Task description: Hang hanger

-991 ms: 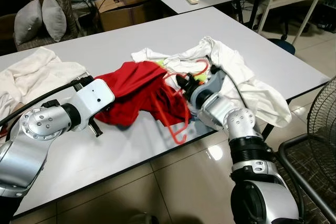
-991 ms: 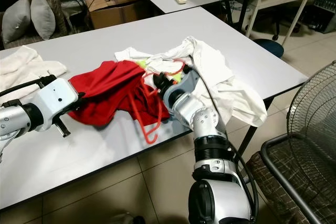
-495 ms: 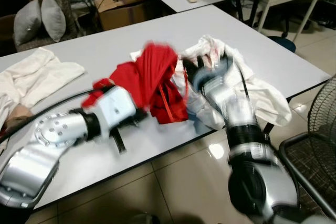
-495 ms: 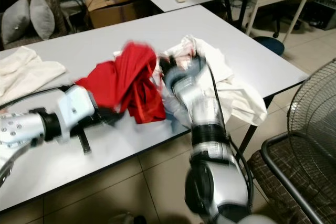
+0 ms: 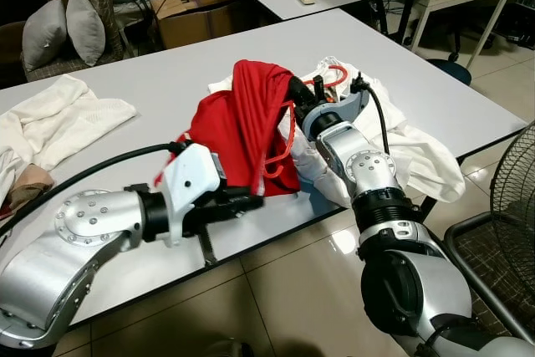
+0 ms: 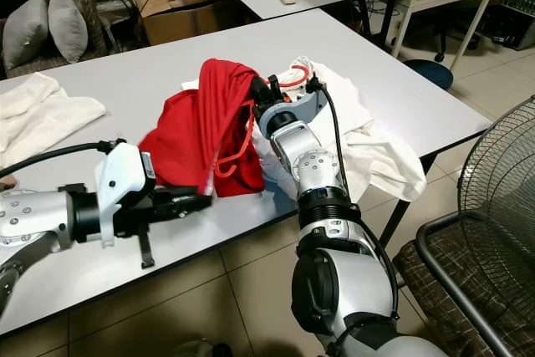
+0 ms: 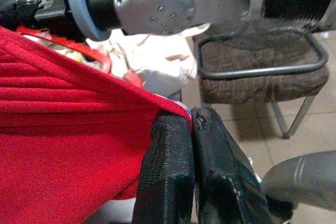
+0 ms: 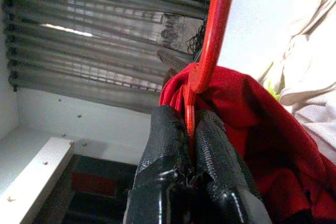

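Red hanger (image 5: 280,135) lifted with the red garment (image 5: 242,127) draped on it, above the counter (image 5: 167,89).

My right fingers (image 8: 186,145) are clenched on the hanger's thin red bar, beside the white clothes (image 5: 401,135). My left fingers (image 7: 191,129) pinch the red garment's lower edge, near the counter's front rim.

Both arms are brushed silver, built of rounded joint housings ringed with small screws and split by black ribbed collars. The left arm (image 5: 92,223) carries a white boxy wrist block and a black cable trailing from it. The right arm (image 5: 372,181) has a black cable looping by its wrist. Fingers (image 7: 168,182) are black and textured.
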Tool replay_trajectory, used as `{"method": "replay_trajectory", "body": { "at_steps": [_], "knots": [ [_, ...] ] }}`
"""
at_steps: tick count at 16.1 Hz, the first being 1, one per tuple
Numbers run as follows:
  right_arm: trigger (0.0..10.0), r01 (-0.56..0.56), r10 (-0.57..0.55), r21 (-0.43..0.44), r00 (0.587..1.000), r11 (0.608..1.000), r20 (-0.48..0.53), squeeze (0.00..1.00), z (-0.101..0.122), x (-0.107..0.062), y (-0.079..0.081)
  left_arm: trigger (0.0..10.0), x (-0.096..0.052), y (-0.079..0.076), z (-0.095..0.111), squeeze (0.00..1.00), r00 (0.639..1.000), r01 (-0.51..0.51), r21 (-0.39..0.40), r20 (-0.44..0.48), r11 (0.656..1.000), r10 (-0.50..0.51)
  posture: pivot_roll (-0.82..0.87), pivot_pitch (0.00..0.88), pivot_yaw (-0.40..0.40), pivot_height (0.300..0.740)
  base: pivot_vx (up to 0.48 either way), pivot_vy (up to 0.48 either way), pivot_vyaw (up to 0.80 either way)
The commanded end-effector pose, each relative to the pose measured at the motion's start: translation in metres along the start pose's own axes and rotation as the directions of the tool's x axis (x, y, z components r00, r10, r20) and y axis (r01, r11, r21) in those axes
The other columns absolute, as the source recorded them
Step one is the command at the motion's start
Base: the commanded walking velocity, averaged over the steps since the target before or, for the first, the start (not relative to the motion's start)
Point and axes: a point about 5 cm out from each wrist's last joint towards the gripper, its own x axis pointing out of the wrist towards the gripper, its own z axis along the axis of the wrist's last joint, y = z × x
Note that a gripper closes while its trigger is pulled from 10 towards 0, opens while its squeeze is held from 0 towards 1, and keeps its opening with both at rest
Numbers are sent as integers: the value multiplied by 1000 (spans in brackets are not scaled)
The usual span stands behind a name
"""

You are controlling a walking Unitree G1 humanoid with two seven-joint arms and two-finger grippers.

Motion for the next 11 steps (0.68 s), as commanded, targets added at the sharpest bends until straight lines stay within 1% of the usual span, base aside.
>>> {"method": "replay_trajectory", "body": {
  "at_steps": [1,2,3,4,5,7,8,9,10,11],
  "knots": [
    [10000,-129,141,113,984,985,-109,0,-72,14,54,0,4,-9,11,0,996,70,13,47,997,-71,68,0,75,740,0,0,0],
    [10000,-123,135,122,986,985,-99,0,-72,15,54,0,6,-13,11,0,993,101,-6,55,995,-100,69,0,71,740,0,0,0],
    [10000,-121,134,141,987,983,-92,0,-71,17,54,0,7,-18,10,0,990,136,-29,44,990,-134,70,0,69,740,0,0,0],
    [10000,-123,137,151,986,981,-90,0,-71,17,55,0,7,-18,8,0,991,136,-29,23,990,-135,71,0,64,740,0,0,0],
    [10000,-138,152,148,984,979,-93,0,-71,18,59,0,9,-15,3,0,994,108,-16,-11,994,-108,70,0,58,740,0,0,0],
    [10000,-138,150,121,984,983,-98,0,-72,19,60,0,13,-14,5,0,994,107,-6,-1,994,-107,72,0,53,740,0,0,0],
    [10000,-131,138,65,984,989,-109,0,-74,19,57,0,16,-14,11,0,994,109,-2,33,994,-109,72,0,52,740,0,0,0],
    [10000,-129,126,-12,984,992,-128,0,-77,19,53,0,19,-11,20,0,991,98,10,86,995,-98,71,0,50,740,0,0,0],
    [10000,-129,122,-45,983,991,-136,0,-79,19,51,0,19,-9,24,0,990,93,15,104,996,-94,71,0,50,740,0,0,0],
    [10000,-117,99,-110,983,987,-157,0,-82,18,44,0,19,-6,32,0,987,81,35,134,996,-85,69,0,50,740,0,0,0]
  ]
}}
